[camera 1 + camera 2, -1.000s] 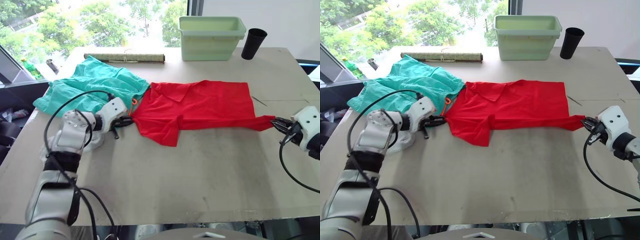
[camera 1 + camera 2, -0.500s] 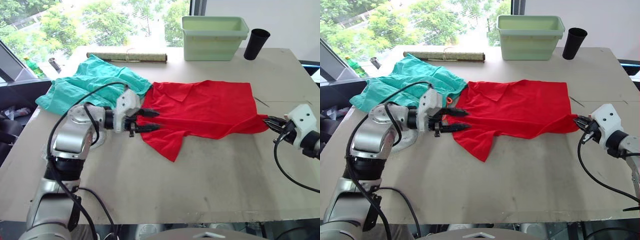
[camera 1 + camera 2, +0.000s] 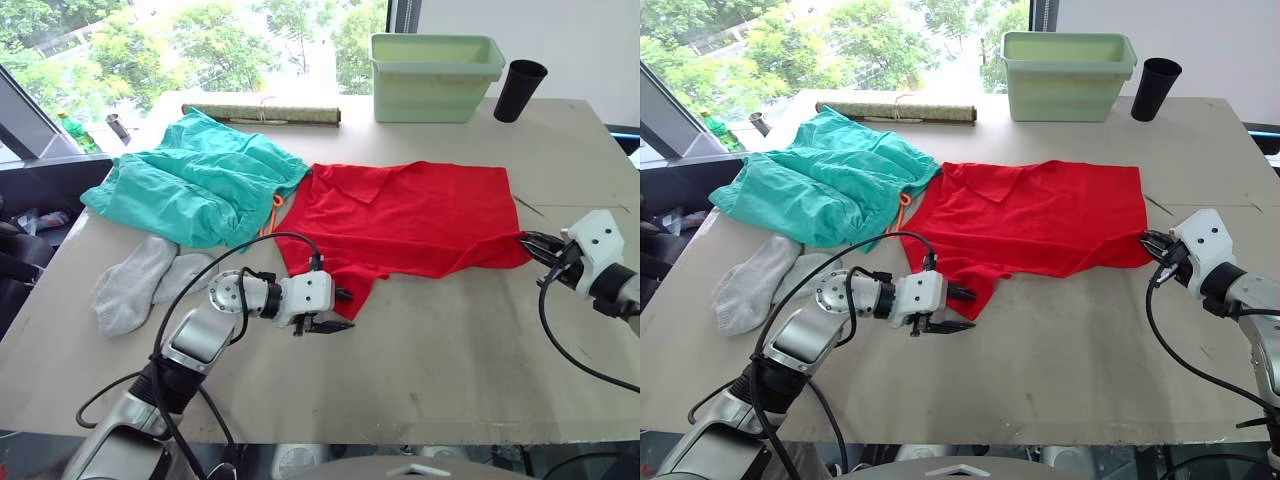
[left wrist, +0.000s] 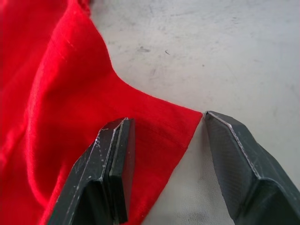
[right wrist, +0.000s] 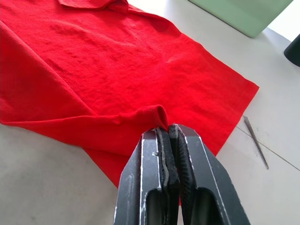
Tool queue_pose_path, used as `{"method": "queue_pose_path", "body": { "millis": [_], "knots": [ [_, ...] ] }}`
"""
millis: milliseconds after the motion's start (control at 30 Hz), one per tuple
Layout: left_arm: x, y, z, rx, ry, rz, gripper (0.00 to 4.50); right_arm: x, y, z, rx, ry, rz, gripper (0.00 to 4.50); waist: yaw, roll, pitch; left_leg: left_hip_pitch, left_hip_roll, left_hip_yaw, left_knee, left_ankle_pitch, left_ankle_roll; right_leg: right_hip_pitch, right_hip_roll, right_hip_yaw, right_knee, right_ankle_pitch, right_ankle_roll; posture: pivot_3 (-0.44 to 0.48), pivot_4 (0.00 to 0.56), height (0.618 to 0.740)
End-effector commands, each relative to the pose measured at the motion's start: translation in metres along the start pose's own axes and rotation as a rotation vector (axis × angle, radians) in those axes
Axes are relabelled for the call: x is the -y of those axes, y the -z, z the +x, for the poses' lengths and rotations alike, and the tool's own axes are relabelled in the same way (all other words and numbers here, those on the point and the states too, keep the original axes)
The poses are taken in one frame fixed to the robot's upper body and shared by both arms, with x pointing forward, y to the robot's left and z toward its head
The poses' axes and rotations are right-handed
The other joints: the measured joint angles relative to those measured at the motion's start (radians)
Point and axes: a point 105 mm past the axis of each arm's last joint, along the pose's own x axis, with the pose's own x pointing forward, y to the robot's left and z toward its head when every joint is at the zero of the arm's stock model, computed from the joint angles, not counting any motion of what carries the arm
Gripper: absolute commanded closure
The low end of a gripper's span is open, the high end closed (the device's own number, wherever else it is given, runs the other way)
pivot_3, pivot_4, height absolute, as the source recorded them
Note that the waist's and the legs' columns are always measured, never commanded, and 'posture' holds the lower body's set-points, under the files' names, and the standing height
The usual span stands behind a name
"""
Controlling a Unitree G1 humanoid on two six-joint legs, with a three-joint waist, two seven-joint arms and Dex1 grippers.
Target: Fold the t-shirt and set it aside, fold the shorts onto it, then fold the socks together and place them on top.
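Left tool (image 3: 335, 311) now nearer (at t-shirt (image 3: 420, 215) corner)

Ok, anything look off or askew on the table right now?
Nothing spilled or damaged. The t-shirt lies unevenly: its near-left sleeve corner juts toward the open left gripper, and the right gripper pinches a bunched fold at its hem. The shorts are rumpled, the socks loose beside them.

The t-shirt (image 3: 1040, 218) lies unevenly on the tabletop (image 3: 1060, 350), right gripper (image 3: 1148, 243) at its hem corner, left gripper (image 3: 962, 309) spread at its sleeve tip.
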Motion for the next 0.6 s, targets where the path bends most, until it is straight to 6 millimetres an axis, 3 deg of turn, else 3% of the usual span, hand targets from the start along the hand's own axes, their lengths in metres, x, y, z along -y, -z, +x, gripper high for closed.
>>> {"method": "queue_pose_path", "body": {
  "millis": [33,133,233,367,467,600],
  "knots": [
    [0.010,0.025,0.003,-0.108,0.059,-0.036,1.93,0.003,-0.012,-0.001,0.042,0.019,-0.031,4.50,0.002,0.001,-0.002,0.000,0.000,0.000,0.000,0.000,0.000,0.000,0.000,0.000,0.000,0.000,0.000,0.000,0.150,0.737],
    [0.011,0.027,0.003,-0.129,0.082,-0.028,1.93,0.004,-0.013,0.000,0.045,0.025,-0.033,4.50,0.001,0.002,-0.004,0.000,0.000,0.000,0.000,0.000,0.000,0.000,0.000,0.000,0.000,0.000,0.000,0.000,0.150,0.737],
    [0.002,0.034,0.003,-0.177,0.051,-0.002,2.66,0.003,-0.013,0.000,0.050,0.024,-0.031,4.50,0.002,0.005,-0.008,0.000,0.000,0.000,0.000,0.000,0.000,0.001,0.000,0.000,0.000,0.000,0.000,0.000,0.150,0.737],
    [-0.005,0.036,0.004,-0.183,0.032,0.006,4.40,0.002,-0.014,0.001,0.054,0.029,-0.030,4.50,0.001,0.005,-0.012,0.001,0.000,0.000,0.000,0.000,0.000,0.001,0.000,-0.001,0.000,0.000,0.000,0.000,0.150,0.737],
    [-0.011,0.028,0.001,-0.130,-0.001,-0.004,4.46,0.003,-0.013,0.001,0.055,0.032,-0.028,4.50,0.001,0.006,-0.014,0.001,0.000,0.000,0.000,0.000,0.000,0.001,0.000,-0.001,0.000,0.000,0.000,0.000,0.150,0.737],
    [-0.026,-0.004,-0.012,0.066,-0.065,-0.080,4.46,0.004,-0.014,0.001,0.061,0.038,-0.026,4.50,0.000,0.006,-0.014,0.000,0.000,0.000,0.000,0.000,0.000,0.000,0.000,-0.001,0.000,0.000,-0.001,0.000,0.150,0.737]
  ]
}}
